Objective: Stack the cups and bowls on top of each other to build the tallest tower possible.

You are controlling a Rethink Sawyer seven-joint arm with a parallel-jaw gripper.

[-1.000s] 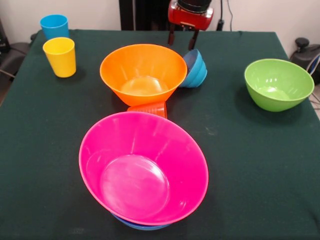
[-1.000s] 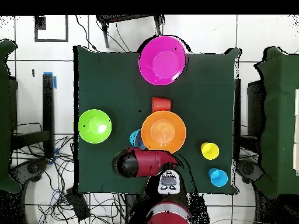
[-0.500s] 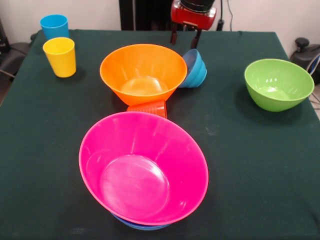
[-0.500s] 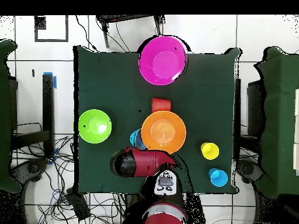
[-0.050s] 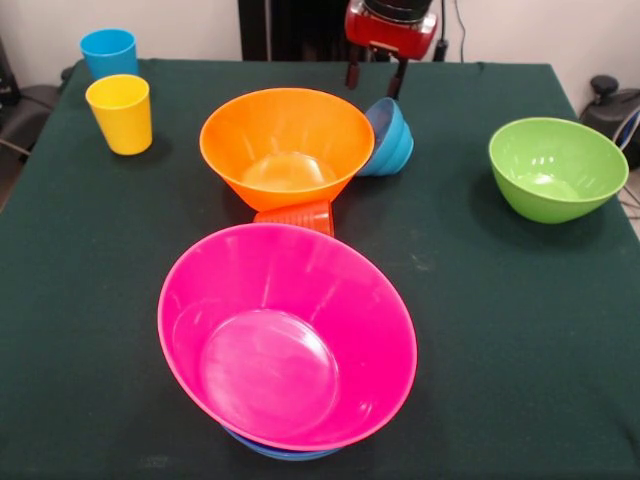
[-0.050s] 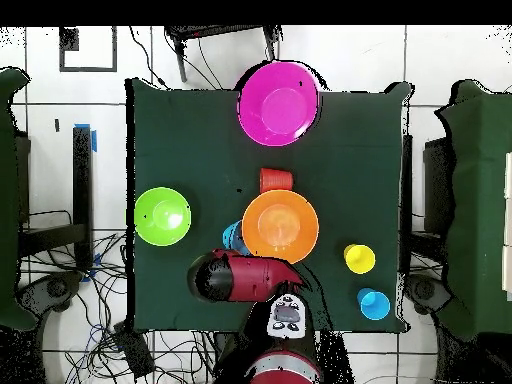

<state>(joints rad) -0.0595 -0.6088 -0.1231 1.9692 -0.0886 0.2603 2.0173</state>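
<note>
Above tilted blue bowl (image 5: 392,137) hangs pincer (image 5: 376,76) — fingers apart, empty — no legible text.

Three cups show in the front view: a blue cup (image 5: 108,51) and a yellow cup (image 5: 120,113) at the upper left, and an orange-red cup (image 5: 297,217) on its side at the centre. Bowls visible: an orange bowl (image 5: 286,146), a green bowl (image 5: 556,167) at the right, a pink bowl (image 5: 287,336) at the bottom over a blue rim (image 5: 280,452), and tilted blue bowls (image 5: 390,137) at upper centre, whose number cannot be told.
</note>
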